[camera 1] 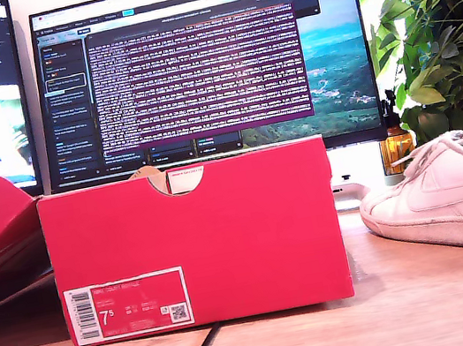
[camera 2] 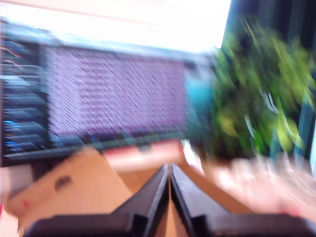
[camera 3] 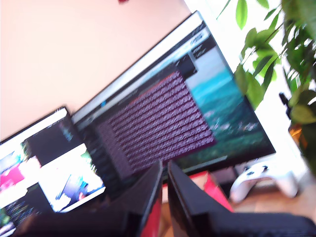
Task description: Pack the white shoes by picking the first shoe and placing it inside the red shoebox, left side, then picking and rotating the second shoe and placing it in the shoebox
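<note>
Bright red cardboard shoebox point(camera 1: 195, 244) sits closest on the desk; one white leather sneaker point(camera 1: 450, 193) lies at exterior view's right, toe toward box. Both claws closed, empty; nearer arm unclear, views blurred.

Wooden desk point(camera 1: 433, 299), two lit monitors point(camera 1: 203, 61), leafy plant point(camera 1: 435, 29), possibly pale wall.

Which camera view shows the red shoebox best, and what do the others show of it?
The exterior view shows the red shoebox best: its whole front face, the notch and the 7.5 label are sharp. The first wrist view shows only a blurred red strip that may be its edge. The second wrist view shows a small red corner.
</note>
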Tool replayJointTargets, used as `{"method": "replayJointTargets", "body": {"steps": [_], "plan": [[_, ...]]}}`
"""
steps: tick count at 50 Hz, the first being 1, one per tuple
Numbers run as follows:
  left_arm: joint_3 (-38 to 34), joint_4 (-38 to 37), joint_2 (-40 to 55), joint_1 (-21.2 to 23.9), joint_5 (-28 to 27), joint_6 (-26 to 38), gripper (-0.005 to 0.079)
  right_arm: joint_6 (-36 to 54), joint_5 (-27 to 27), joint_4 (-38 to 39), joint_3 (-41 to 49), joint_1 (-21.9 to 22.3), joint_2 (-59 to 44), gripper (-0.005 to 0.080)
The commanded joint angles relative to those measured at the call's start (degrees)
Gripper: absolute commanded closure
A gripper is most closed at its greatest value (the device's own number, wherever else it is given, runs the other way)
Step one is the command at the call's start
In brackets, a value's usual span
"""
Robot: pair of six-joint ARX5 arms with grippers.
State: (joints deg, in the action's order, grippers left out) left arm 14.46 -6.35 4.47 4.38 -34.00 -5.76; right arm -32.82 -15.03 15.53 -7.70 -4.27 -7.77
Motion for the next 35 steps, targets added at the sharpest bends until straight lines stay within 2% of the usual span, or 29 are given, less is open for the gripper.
{"method": "replayJointTargets", "body": {"steps": [1,4,6,7,9,10,16,18,19,25,35], "plan": [[2.1,-4.1,2.9,1.0,-0.3,7.8,0.0761,0.8,-1.3,-2.5,-2.8,-0.3,-2.5,0.0764],[4.5,-8.0,5.8,2.3,-0.4,12.6,0.0761,2.0,-3.6,-5.1,-5.0,-0.3,-5.1,0.0764],[5.8,-10.1,7.9,3.4,-0.3,13.5,0.0761,3.5,-5.5,-6.2,-6.5,-0.3,-7.3,0.0764],[6.4,-11.0,9.0,4.0,0.0,17.9,0.0761,4.3,-6.3,-6.5,-7.2,-0.3,-8.4,0.0764],[7.5,-12.6,11.0,5.2,0.5,17.9,0.0761,4.9,-7.9,-7.0,-8.7,-0.3,-10.8,0.0764],[8.1,-13.4,12.2,5.8,0.9,22.8,0.0761,5.2,-8.6,-7.1,-9.4,-0.3,-12.0,0.0764],[9.4,-15.5,18.4,10.4,5.0,29.5,0.0761,5.4,-11.9,-8.9,-14.8,-0.3,-19.5,0.0764],[9.4,-15.9,20.3,12.1,6.8,29.5,0.0761,5.9,-12.2,-10.3,-16.9,-0.3,-22.2,0.0764],[9.4,-16.1,21.2,13.1,7.9,32.1,0.0761,5.9,-12.4,-11.0,-18.1,-0.3,-23.7,0.0764],[9.4,-16.5,26.8,18.9,14.3,34.5,0.0761,7.3,-14.1,-15.2,-24.3,-0.3,-31.4,0.0764],[9.4,-15.8,35.0,27.6,26.7,34.7,0.0761,10.2,-14.1,-25.5,-34.8,-0.3,-42.2,0.0764]]}}
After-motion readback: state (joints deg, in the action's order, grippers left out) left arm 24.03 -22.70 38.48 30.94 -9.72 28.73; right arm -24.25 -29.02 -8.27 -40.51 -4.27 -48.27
